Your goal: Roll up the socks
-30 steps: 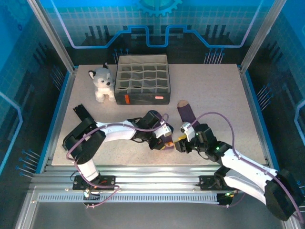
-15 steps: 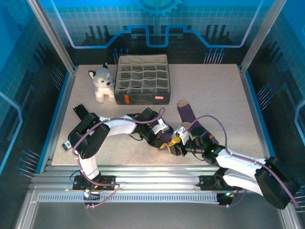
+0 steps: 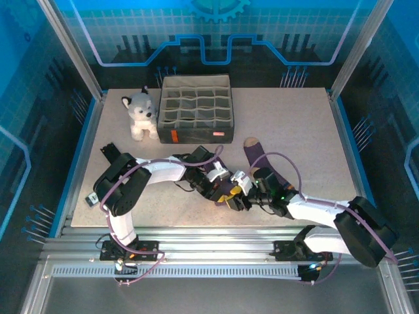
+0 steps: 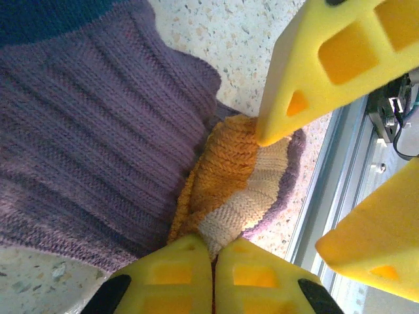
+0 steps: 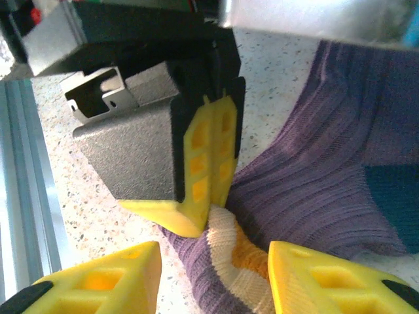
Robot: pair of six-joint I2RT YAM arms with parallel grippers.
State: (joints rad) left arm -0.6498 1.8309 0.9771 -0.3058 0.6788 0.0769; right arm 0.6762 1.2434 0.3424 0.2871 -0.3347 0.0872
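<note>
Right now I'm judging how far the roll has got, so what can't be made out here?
- Top external: the socks near their cuffs, hidden under the left gripper and right gripper.
- Left wrist: the navy patch, cut off by the top edge.
- Top external: the organizer's label, too small to read.

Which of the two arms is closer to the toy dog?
Left. The left arm bends its elbow just on the near side of the husky, not touching it. The right arm lies along the near edge of the table, beyond the socks.
</note>
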